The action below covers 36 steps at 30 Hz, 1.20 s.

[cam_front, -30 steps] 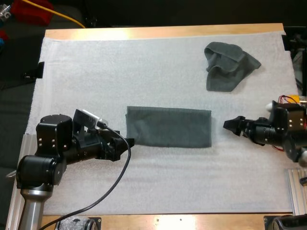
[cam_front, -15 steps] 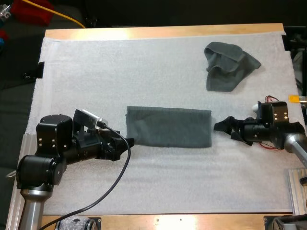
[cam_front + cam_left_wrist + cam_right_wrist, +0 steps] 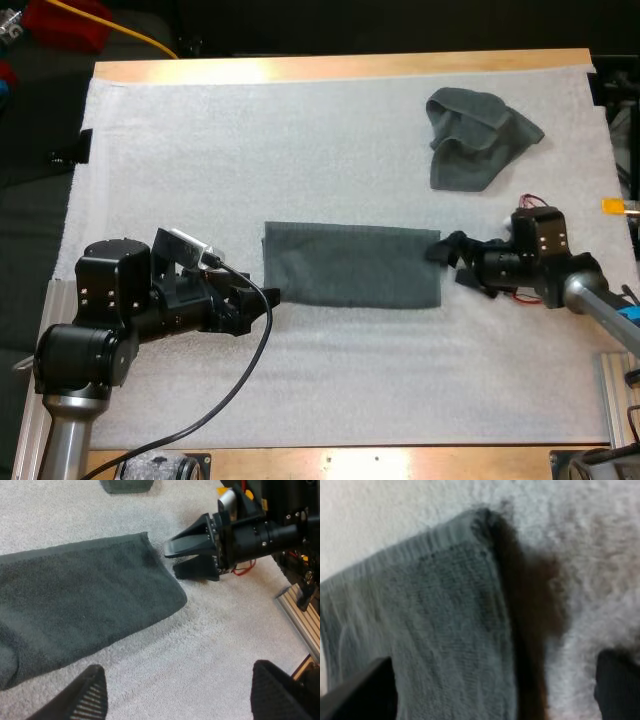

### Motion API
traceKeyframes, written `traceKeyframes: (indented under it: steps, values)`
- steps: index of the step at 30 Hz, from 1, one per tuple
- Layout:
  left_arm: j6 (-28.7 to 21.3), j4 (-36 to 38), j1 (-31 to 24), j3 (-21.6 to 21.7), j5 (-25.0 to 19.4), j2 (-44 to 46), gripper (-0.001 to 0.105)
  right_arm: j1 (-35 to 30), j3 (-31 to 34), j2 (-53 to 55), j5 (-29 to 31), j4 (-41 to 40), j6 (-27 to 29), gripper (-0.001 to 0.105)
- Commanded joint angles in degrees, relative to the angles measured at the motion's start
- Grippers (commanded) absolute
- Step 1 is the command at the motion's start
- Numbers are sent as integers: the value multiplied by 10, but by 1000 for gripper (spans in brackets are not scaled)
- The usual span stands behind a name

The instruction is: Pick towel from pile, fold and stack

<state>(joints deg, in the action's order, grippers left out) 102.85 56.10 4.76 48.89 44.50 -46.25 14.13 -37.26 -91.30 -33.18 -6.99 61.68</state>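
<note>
A dark grey-green towel [image 3: 350, 265], folded into a long strip, lies flat mid-mat. My left gripper [image 3: 262, 300] is held high at its left end; in the left wrist view its fingers [image 3: 92, 692] stand wide apart, open, short of the towel [image 3: 75, 600]. My right gripper [image 3: 448, 262] is at the towel's right edge, open, with nothing between its fingers. The left wrist view shows the right gripper [image 3: 187, 560] just off the towel's far right corner. That towel corner [image 3: 445, 605] lies close under the right gripper [image 3: 492, 692]. A crumpled towel [image 3: 478, 135] rests at the far right.
The white mat [image 3: 250, 150] covers the wooden table [image 3: 330, 68]. A metal rail [image 3: 300, 615] runs along the table's right side behind my right arm. Bare mat surrounds the folded towel on its far and near sides.
My right arm has moved left along the mat, from well clear of the folded towel up to its right edge. My left arm and both towels have stayed put.
</note>
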Motion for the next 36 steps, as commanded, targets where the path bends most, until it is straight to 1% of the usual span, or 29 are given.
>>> traceKeyframes:
  steps: [1,11,15,19,20,22,27,28,30,31,33,36]
  values:
    - [2,-1,-1,3,8,1,59,11,1,-13,4,-2,-7,80]
    - [2,4,-1,3,8,1,59,89,1,-48,4,23,-49,80]
    - [2,4,-1,3,8,1,59,116,1,-59,-3,25,-52,80]
    - [2,8,-1,3,8,1,59,128,1,-61,0,25,-52,80]
    - [2,10,-1,3,8,1,59,128,1,-61,0,25,-52,79]
    - [2,14,-1,3,8,1,59,128,1,-61,0,25,-52,73]
    - [2,30,-1,3,8,1,59,129,1,-61,-3,24,-50,46]
    - [2,32,-1,3,8,1,59,129,1,-61,-3,24,-50,43]
    - [2,32,-1,3,8,1,59,129,1,-61,-3,23,-50,32]
    - [2,32,-1,3,8,1,59,129,1,-61,-3,23,-50,30]
    - [2,32,-1,3,8,1,59,129,1,-61,-2,21,-50,21]
    - [2,32,-1,3,8,1,59,129,1,-61,-1,19,-49,11]
